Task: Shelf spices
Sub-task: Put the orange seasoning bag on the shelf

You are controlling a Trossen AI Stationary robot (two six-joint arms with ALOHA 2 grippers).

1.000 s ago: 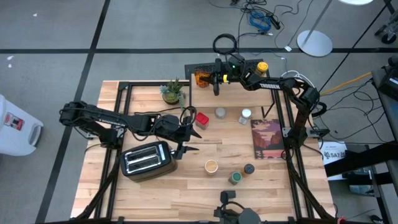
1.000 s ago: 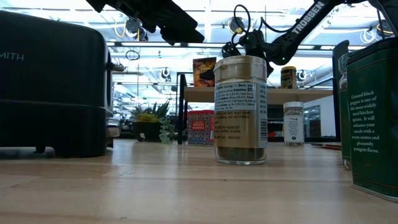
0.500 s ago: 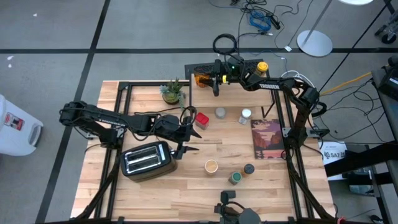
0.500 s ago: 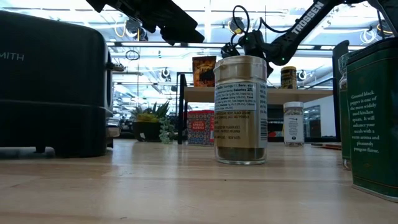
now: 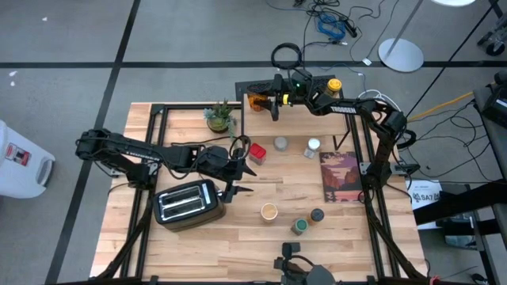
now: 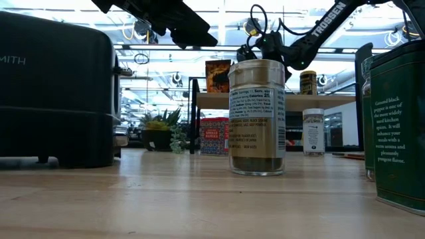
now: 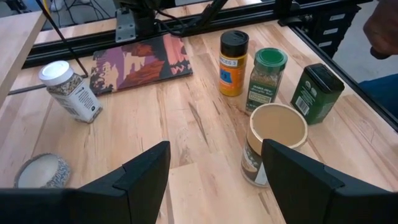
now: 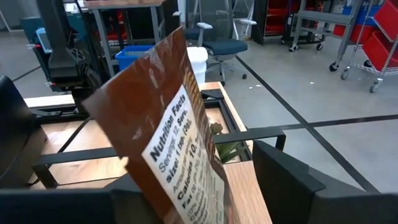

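On shelf (image 5: 295, 89) left end: brown pouch (image 8: 163, 134), "Nutrition Facts" label, between parted fingers of right gripper (image 5: 274, 98), grip unclear. Left gripper (image 7: 214, 180) spread, empty, beside toaster (image 5: 186, 203). Arm lettering: "TROSSEN".

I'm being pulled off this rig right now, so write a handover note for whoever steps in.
Right claw: open at the shelf, around a brown pouch, just let go.
Left claw: open, empty, waiting by the toaster.
Done: pouch and a yellow jar are on the shelf.
Left: red tin, two jars mid-table, and the tan jar, green jar, black-lidded bottle and green tin at the front.
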